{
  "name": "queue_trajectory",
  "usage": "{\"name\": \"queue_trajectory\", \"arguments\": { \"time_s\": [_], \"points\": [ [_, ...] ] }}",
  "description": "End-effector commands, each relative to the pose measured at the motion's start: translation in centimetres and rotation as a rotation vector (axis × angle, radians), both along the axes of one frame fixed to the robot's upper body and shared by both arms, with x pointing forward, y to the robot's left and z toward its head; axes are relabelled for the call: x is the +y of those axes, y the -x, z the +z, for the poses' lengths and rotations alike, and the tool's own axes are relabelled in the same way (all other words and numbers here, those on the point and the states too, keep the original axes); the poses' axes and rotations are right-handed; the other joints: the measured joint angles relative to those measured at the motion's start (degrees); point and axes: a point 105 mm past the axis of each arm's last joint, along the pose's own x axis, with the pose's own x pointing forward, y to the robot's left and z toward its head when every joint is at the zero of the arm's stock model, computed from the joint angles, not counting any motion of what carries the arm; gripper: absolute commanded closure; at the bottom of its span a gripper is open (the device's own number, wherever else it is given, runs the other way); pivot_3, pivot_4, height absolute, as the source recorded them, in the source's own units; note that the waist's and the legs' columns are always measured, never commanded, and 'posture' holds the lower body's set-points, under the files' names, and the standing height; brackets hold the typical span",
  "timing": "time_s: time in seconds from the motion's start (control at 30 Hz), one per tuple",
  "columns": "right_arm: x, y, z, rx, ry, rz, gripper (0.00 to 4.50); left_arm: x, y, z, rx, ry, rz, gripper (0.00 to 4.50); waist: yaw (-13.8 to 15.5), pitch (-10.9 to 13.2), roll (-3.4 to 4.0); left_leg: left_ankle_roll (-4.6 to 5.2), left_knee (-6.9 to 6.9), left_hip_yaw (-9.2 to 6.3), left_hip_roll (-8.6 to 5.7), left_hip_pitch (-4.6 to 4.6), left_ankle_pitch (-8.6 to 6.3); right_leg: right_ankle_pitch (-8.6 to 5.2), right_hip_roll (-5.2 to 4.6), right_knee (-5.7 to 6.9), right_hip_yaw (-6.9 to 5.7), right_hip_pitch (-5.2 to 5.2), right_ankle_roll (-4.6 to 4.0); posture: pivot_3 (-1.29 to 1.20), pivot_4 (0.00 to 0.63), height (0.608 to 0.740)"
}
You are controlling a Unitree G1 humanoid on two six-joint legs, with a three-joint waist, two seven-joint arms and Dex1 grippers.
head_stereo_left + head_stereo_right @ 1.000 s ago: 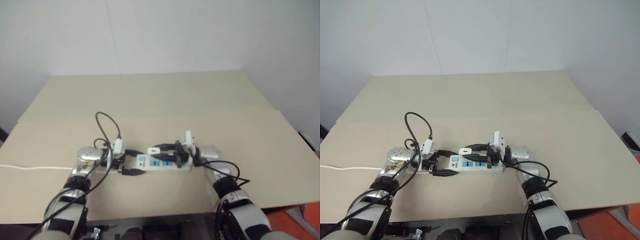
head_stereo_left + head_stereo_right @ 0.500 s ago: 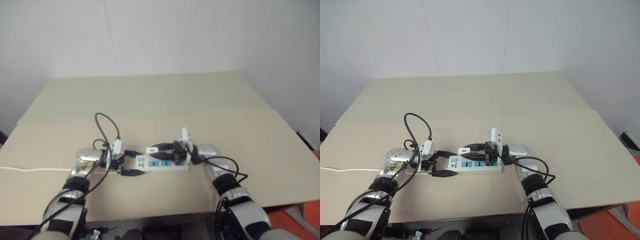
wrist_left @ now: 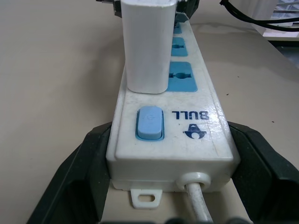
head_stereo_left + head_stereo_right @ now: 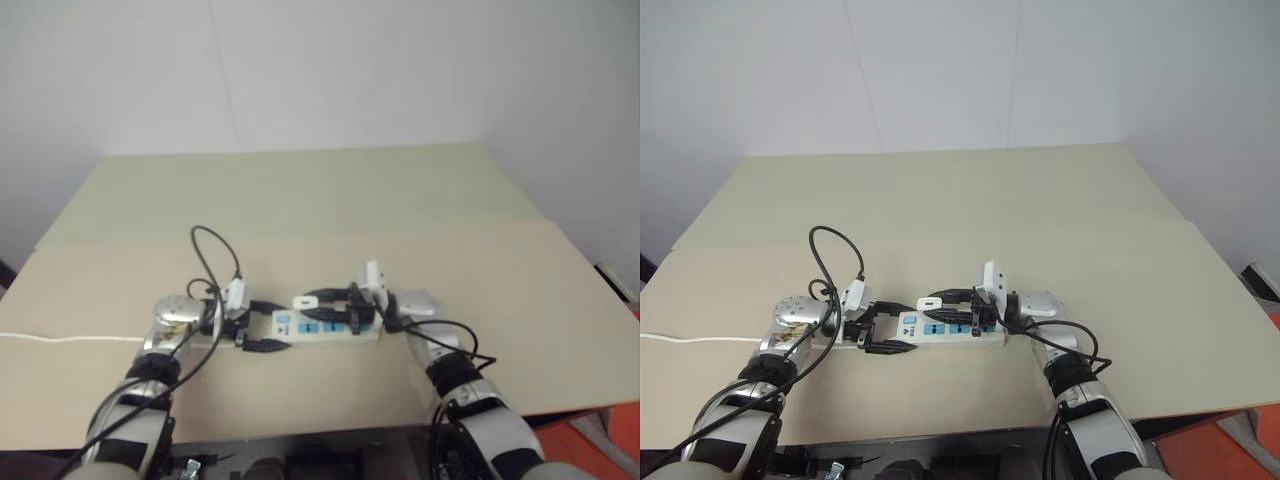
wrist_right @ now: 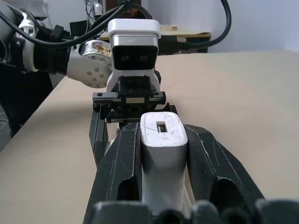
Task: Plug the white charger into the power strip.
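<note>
My right fingers [image 5: 163,186] are clamped on the white charger [image 5: 163,154], one black finger pressed flat against each of its sides, with its slotted end face turned up. In the left wrist view the charger [image 3: 147,44] stands upright on the power strip [image 3: 187,121], on the socket nearest the blue switch [image 3: 149,122]; whether its prongs are fully seated I cannot tell.

My left fingers [image 3: 173,158] grip the switch end of the power strip, one finger tight against each long side, close to where the thin white cord [image 3: 198,203] leaves the housing. Two more blue sockets [image 3: 180,77] run along the strip beyond the charger.

From the head view, both sets of fingers meet over the strip [image 4: 945,328], left [image 4: 880,330] at one end and right [image 4: 955,305] reaching in from the other. The strip lies flat on the tan bench [image 4: 940,200], near its front edge, and the cord [image 4: 70,337] trails off to my left across the bench.
</note>
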Motion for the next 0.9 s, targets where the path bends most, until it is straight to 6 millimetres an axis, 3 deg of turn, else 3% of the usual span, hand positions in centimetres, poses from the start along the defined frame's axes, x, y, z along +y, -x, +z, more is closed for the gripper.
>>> {"name": "queue_trajectory", "arguments": {
  "time_s": [0.03,0.27,0.6,0.9],
  "points": [
    [-0.9,1.0,-5.5,0.162,0.205,-0.019,3.39,-0.7,0.4,-0.2,-0.008,-0.014,-0.047,1.23,0.00,-0.01,0.01,0.00,0.00,0.00,0.00,0.02,0.00,0.00,0.00,-0.09,0.00,0.01,0.00,0.00,0.150,0.740],
    [-1.2,0.8,-4.7,0.103,0.178,-0.039,3.39,-0.6,0.5,-0.3,-0.007,-0.014,-0.041,1.23,0.01,-0.03,0.05,0.01,-0.08,0.00,0.04,0.25,-0.01,-0.01,0.02,-0.46,-0.01,0.33,0.00,0.00,0.150,0.740],
    [-1.4,1.1,-4.3,0.056,0.157,-0.061,0.12,-0.8,0.5,-0.5,-0.009,-0.011,-0.036,1.23,0.25,-0.03,0.04,0.07,-0.15,-0.03,0.04,0.54,-0.06,-0.06,0.01,-0.60,-0.05,0.69,0.07,0.00,0.150,0.740],
    [-2.3,1.0,-2.9,-0.024,0.147,-0.053,0.02,-1.0,0.4,-0.5,-0.010,-0.009,-0.030,1.23,0.57,-0.02,0.04,0.13,-0.16,-0.02,-0.01,0.53,-0.10,-0.10,-0.04,-0.65,-0.04,0.71,0.12,0.00,0.150,0.740]
  ]
}}
